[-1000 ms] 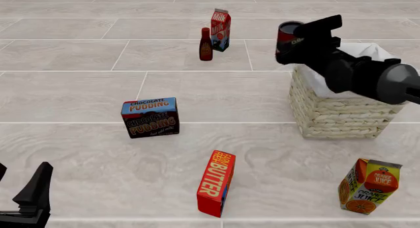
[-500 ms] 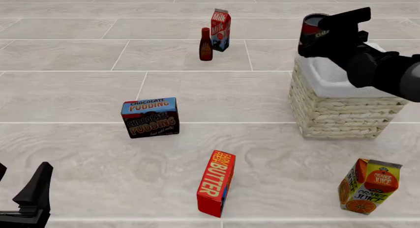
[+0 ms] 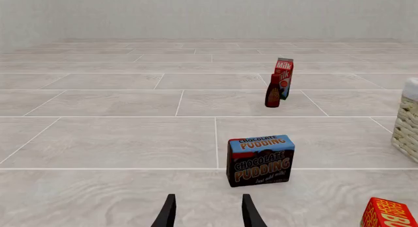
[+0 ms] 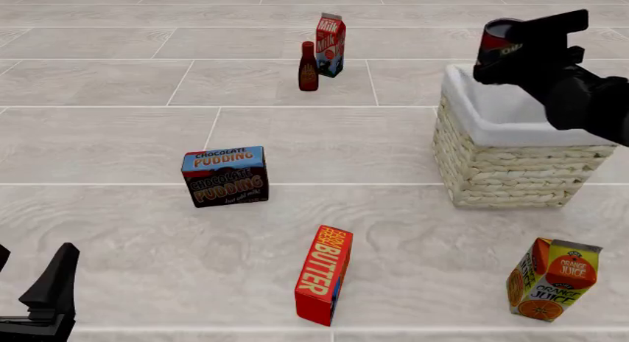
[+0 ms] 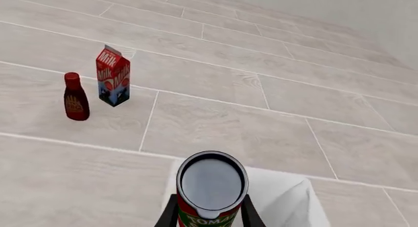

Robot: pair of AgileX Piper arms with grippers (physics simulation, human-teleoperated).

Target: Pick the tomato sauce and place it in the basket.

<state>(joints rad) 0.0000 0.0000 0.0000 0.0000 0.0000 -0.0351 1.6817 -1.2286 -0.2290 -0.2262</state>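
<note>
The tomato sauce [image 4: 499, 41] looks like a rigid little tin, probably with some heft if it is full, and its smooth round wall seems likely to slip or twist if pinched off-centre. I'd judge the best hold to be across the middle of the body, fingers on opposite sides, which is roughly how the right gripper [image 5: 210, 215] has it: clamped on the can's sides below the rim. The can is up in the air, tilted, over the far edge of the basket [image 4: 511, 165], not yet down inside the white lining.

From the right wrist view, the can shows a pale grey metal top ringed by a dark rim, with a red label, a green band and part of white lettering below. It is short and squat.

The left gripper [image 3: 207, 215] rests low near the table, well apart from everything, its fingers spread and holding nothing.
</note>
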